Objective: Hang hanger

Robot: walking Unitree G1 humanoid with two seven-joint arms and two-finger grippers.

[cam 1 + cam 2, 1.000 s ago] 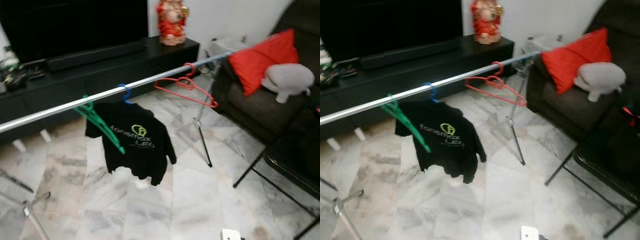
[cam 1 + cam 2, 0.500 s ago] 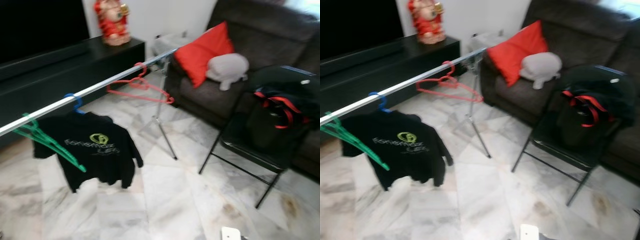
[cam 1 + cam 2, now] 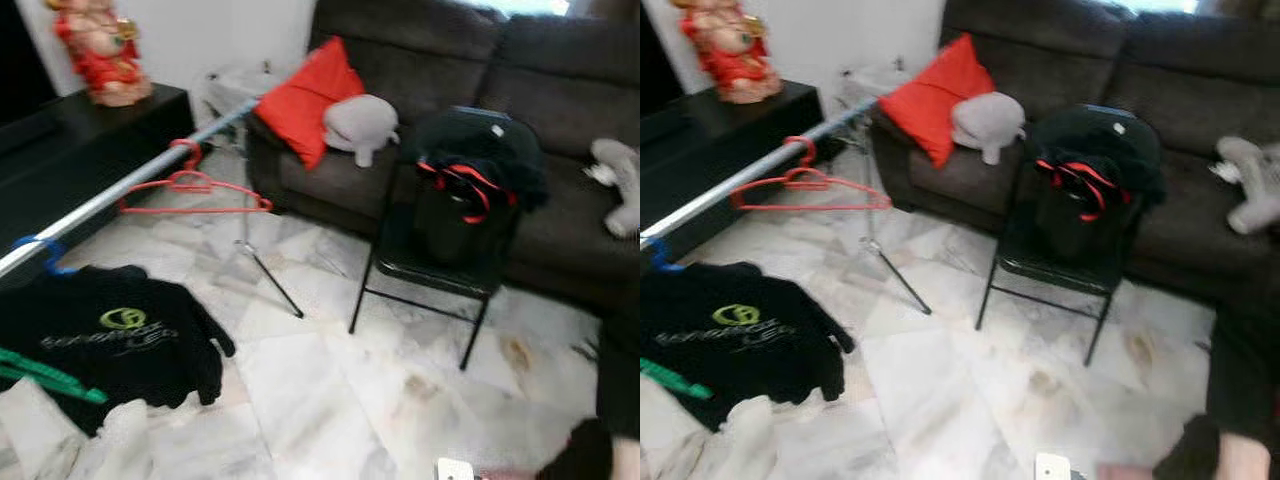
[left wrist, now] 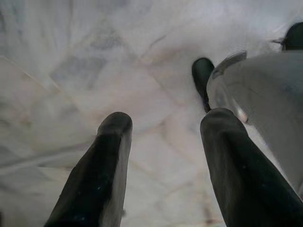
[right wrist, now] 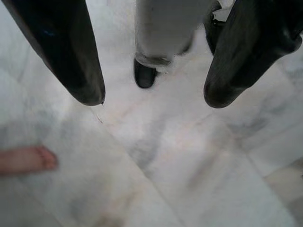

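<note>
A metal clothes rail runs from the left toward the sofa. An empty red hanger hangs on it. A blue hanger carries a black T-shirt with a green logo. A green hanger shows at the left edge. My left gripper hangs open over the marble floor, nothing between its fingers. My right gripper is open too, pointing down at the floor beside my own grey leg.
A black folding chair piled with dark clothes stands before a dark sofa holding a red cushion and grey plush toys. A black TV cabinet carries a red figurine. A person's foot is near my right side.
The camera has swung to the right: the rail and shirt slid to the left edge, and the chair and sofa came into the middle. Nothing itself has visibly moved.
</note>
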